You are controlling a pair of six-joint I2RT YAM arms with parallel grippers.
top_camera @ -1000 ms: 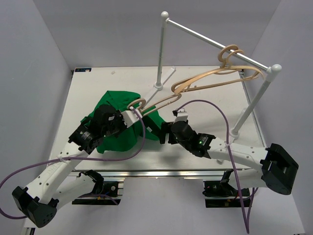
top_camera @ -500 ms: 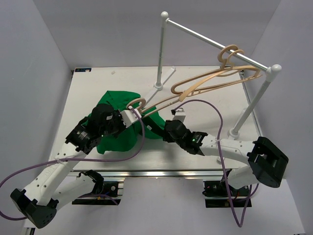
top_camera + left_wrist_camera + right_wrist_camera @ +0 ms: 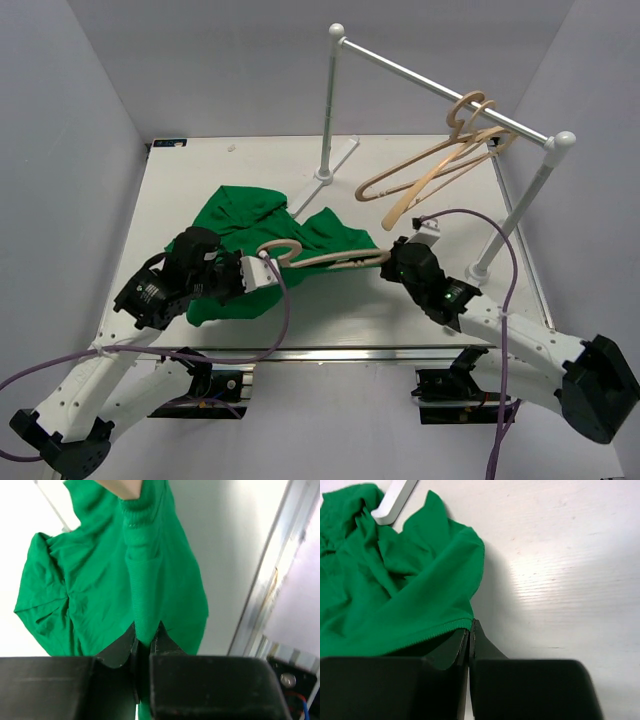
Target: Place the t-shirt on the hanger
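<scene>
The green t-shirt (image 3: pixel 235 215) lies bunched on the white table, with one part drawn out to the right. A tan wooden hanger (image 3: pixel 330 260) lies across it, its hook beside my left gripper (image 3: pixel 255 272) and one arm reaching toward my right gripper (image 3: pixel 390 262). In the left wrist view my left gripper (image 3: pixel 147 630) is shut on the t-shirt's (image 3: pixel 100 580) ribbed collar, and a bit of the hanger (image 3: pixel 125 486) shows at the top. In the right wrist view my right gripper (image 3: pixel 471 625) is shut on the hem corner of the t-shirt (image 3: pixel 395 590).
A white clothes rail (image 3: pixel 450 95) stands at the back right with two more wooden hangers (image 3: pixel 440 165) hooked on it. Its left post foot (image 3: pixel 325 175) sits just behind the shirt. The table's metal front edge (image 3: pixel 280 580) runs close to my left gripper.
My right gripper shut on the shirt's hem and drew it out to the right. My left arm pulled back toward the near left with the collar and the hanger.
</scene>
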